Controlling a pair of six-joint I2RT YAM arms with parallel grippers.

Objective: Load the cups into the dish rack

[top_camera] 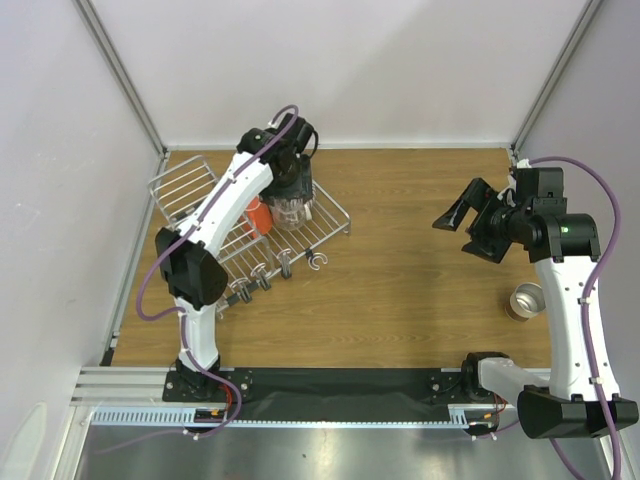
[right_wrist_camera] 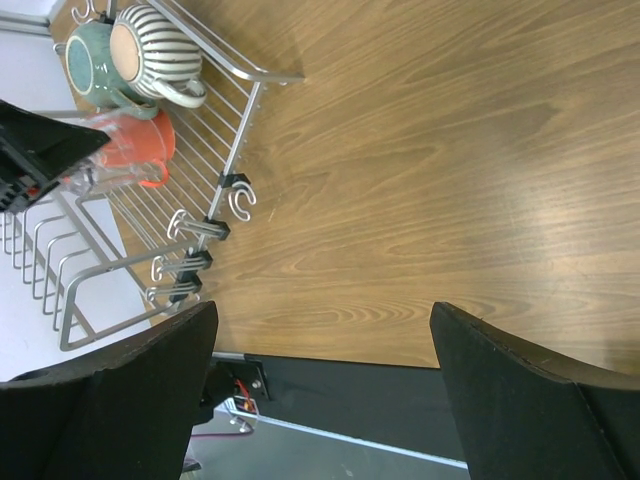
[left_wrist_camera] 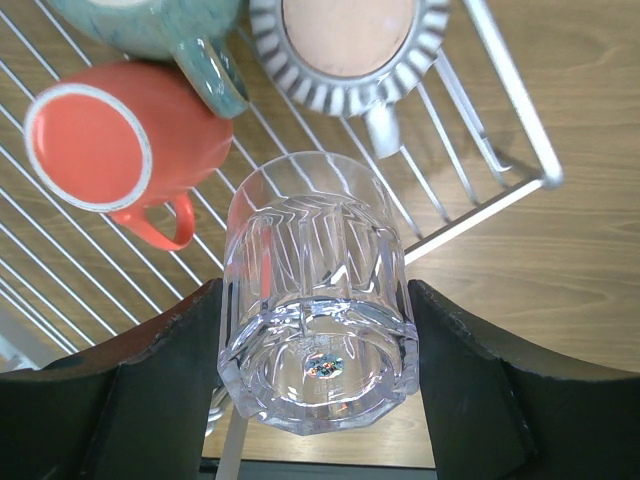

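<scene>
Clear faceted glass [left_wrist_camera: 318, 320], clamped in left jaws over wire rack [left_wrist_camera: 515, 100]; right jaws gape empty.

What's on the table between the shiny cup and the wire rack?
Nothing, just bare wooden table, seen from the top view. The metal cup stands alone, far right of the dish rack.

1. Bright, even light is falling from above on the table [top_camera: 400, 290]; shadows are lying short and soft.
2. Glare is glinting on the clear glass [left_wrist_camera: 315, 290].
3. A pale sheen is washing the wood in the right wrist view, and the fingers [right_wrist_camera: 540, 400] are reading slightly soft.
</scene>
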